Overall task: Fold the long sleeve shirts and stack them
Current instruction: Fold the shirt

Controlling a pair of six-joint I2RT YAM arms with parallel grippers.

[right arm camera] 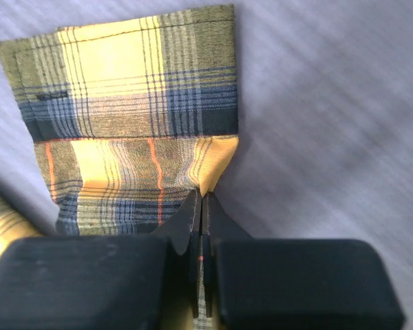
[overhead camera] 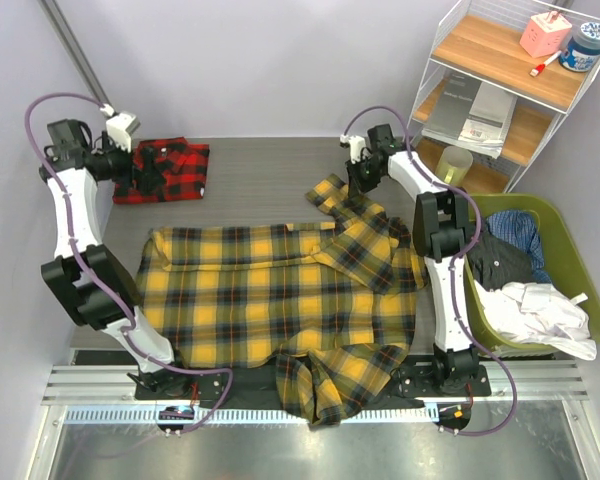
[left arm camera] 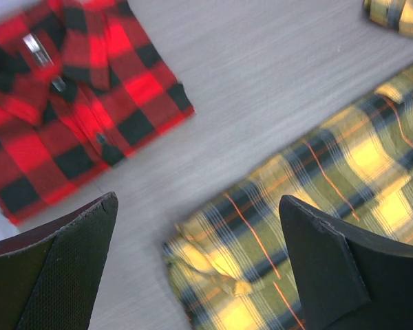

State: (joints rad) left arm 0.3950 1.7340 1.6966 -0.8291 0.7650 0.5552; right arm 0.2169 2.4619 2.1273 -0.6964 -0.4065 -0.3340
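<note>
On the grey table (overhead camera: 270, 170), our right gripper (right arm camera: 201, 201) pinched the cuff (right arm camera: 131, 103) of the yellow shirt (overhead camera: 270, 290), left gripper (left arm camera: 198, 206) gaping wide; that edge-grip could slip mid-fold.

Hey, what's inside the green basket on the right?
In the basket, a white garment, a dark one and a blue checked one show; whatever lies beneath them is covered.
</note>
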